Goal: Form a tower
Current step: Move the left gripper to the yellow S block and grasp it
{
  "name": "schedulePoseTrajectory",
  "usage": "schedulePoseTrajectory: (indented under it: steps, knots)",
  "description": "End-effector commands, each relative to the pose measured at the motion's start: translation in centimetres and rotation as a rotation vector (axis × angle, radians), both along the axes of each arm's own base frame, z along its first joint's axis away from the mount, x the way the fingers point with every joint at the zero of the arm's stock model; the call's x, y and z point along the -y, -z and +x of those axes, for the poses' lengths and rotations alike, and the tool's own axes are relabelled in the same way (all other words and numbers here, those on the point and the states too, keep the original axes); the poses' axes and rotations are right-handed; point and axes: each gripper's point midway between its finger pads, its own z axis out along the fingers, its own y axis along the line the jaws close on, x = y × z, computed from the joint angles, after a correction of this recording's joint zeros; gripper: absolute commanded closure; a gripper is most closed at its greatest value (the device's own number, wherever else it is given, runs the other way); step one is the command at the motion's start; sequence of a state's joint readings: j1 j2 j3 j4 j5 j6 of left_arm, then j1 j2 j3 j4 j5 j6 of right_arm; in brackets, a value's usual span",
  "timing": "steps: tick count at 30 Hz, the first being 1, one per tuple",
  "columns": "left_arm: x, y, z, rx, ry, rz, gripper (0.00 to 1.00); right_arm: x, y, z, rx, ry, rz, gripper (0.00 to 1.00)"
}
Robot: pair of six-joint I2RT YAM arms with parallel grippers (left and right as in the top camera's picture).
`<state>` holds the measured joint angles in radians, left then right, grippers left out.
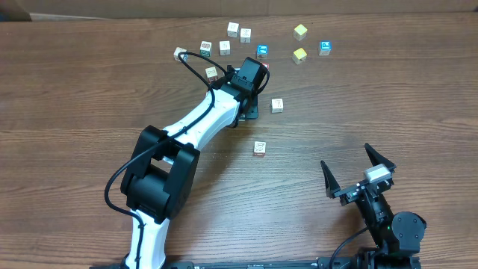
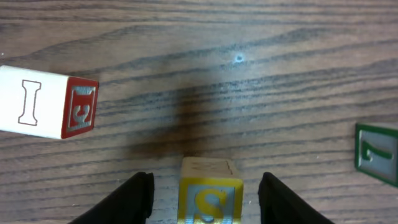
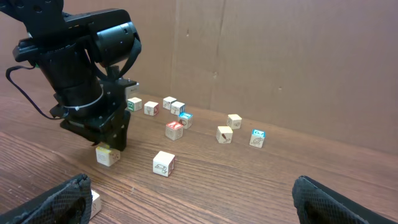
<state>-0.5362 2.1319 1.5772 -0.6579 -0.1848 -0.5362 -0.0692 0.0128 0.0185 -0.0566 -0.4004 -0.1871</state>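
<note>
The left arm (image 1: 190, 127) reaches from 7 o'clock on the wooden surface (image 1: 89, 90) toward 12 o'clock, and the left pincer (image 2: 206, 179) points down just left of centre. In its wrist view the two black fingers (image 2: 137, 199) stand apart, with a gap on either side of a yellow-faced cube marked S, and touch neither side. That cube is not part of a tower; no other cube lies under it. The right wrist view shows it resting on the surface directly beneath those fingers. At 10 o'clock from it lies a pale I cube (image 2: 46, 102) with a red side face. At 3 o'clock is a green-faced cube (image 2: 376, 152), cut by the frame edge. Both are well apart from it. Loose cubes scatter in a band toward 12 o'clock, among them a yellow cube (image 1: 300, 31) and a blue-marked cube (image 1: 325, 48). A pale cube (image 1: 277, 104) sits near the left pincer at 3 o'clock. At 5 o'clock on the surface the right pincer (image 1: 345, 157) has its fingers spread wide over bare wood.
</note>
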Motion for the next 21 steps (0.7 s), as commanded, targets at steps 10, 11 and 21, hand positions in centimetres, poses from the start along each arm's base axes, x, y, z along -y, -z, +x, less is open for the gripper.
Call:
schedulePoseTrajectory:
  steps: [10,11,21]
  knots:
    - [-0.09,0.42,-0.41,-0.02,0.022,0.017,0.6,-0.01,0.24,0.0,-0.001,0.0,0.006,0.0]
    - [-0.09,0.43,-0.43,-0.021,0.022,0.017,0.6,-0.01,0.24,0.0,-0.001,0.0,0.006,0.0]
    - [-0.09,0.44,-0.48,-0.022,0.022,0.018,0.7,-0.01,0.24,0.0,-0.001,0.0,0.006,0.0]
